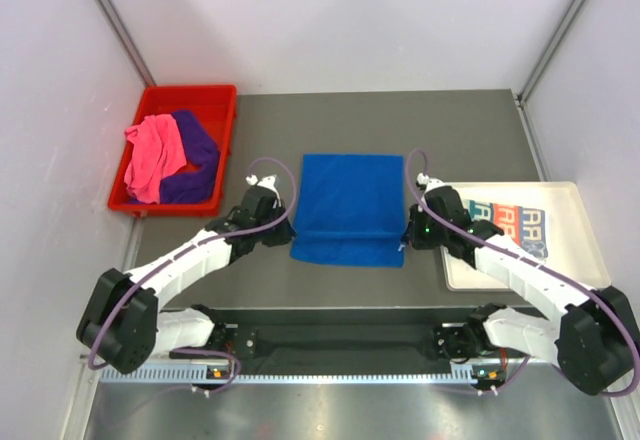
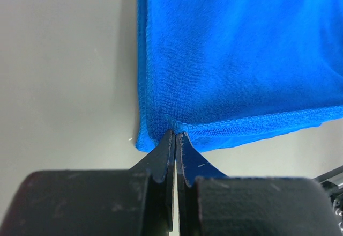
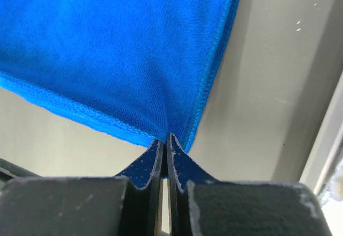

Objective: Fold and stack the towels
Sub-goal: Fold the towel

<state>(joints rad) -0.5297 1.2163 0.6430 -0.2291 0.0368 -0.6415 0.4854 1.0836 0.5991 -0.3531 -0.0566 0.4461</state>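
A royal blue towel (image 1: pixel 348 208) lies spread on the grey table between the two arms, its near edge turned up in a low fold. My left gripper (image 1: pixel 281 232) is shut on the towel's near left corner (image 2: pixel 174 126). My right gripper (image 1: pixel 405 238) is shut on the near right corner (image 3: pixel 169 131). A pink towel (image 1: pixel 153 153) and a purple towel (image 1: pixel 195 158) lie crumpled in the red bin (image 1: pixel 180 98) at the left. A teal, orange and grey-blue towel with lettering (image 1: pixel 505 222) lies folded on the white tray (image 1: pixel 575 222) at the right.
The red bin stands at the table's left edge, the white tray at its right edge (image 3: pixel 327 145). White walls close in the table on three sides. Both arm bases sit on a black rail (image 1: pixel 340 342) at the near edge.
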